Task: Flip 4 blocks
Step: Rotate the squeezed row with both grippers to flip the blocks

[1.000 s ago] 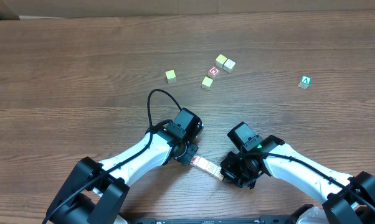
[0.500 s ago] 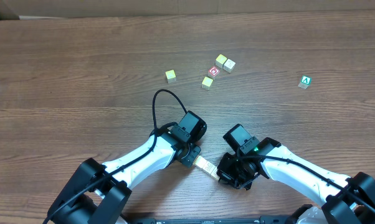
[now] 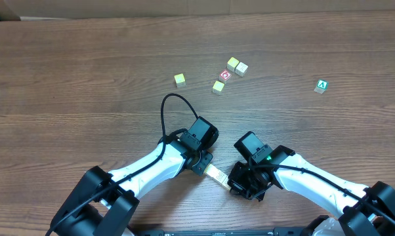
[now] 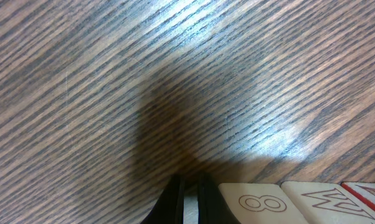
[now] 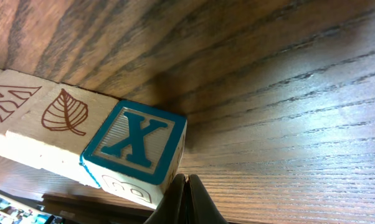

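A short row of cream wooden blocks (image 3: 216,174) lies on the table between my two grippers. In the left wrist view its near end is a block printed "8" (image 4: 262,202), followed by an outlined "M" block (image 4: 324,199). The right wrist view shows the other end, a teal "X" block (image 5: 134,146), beside a leaf block (image 5: 63,115). My left gripper (image 3: 201,164) (image 4: 189,190) is shut, its tips right beside the "8" block. Shut as well, my right gripper (image 3: 237,183) (image 5: 186,186) rests against the lower corner of the "X" block. Neither gripper holds anything.
Loose cubes lie farther back: a yellow-green one (image 3: 179,79), another (image 3: 218,86), a red "O" cube (image 3: 225,75) and a touching pair (image 3: 237,65). A green "A" cube (image 3: 321,85) sits alone at the right. A black cable (image 3: 168,111) loops above the left arm.
Both grippers have edged a little toward each other, the left one rightward and the right one leftward. The row of blocks stays between them, shifted slightly.
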Controlling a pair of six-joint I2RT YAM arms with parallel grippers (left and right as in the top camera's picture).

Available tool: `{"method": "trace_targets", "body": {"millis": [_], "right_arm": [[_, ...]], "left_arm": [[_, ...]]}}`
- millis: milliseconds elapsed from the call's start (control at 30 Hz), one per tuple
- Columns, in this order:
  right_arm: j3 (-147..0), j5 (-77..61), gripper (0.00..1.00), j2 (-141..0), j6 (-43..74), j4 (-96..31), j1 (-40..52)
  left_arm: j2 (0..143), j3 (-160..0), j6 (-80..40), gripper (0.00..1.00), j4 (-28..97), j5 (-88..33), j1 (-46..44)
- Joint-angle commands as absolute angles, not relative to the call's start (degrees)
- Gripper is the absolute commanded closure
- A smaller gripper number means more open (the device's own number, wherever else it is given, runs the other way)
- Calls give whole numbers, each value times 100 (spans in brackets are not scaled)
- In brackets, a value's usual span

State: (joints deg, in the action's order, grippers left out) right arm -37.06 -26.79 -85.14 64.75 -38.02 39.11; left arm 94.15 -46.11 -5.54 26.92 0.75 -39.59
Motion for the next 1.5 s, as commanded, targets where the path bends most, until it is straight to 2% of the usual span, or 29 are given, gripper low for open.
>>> {"method": "trace_targets", "body": {"millis": [0,1133,1467], "right_arm": [[-3741,-2716,96,-8543,6606,-3691,3944],[-3741,-2711,96,-8543,7185,-3194,4543],[-3741,-2705,96,-8543,7395,-3035,4727]], "left_arm": [[9708,-4399,-467,96,2663,64,-4021],[9708,-4399,-121,96,2436,30,-4023],[9708,-4399,-82,96,2340,-305,-4023]]}}
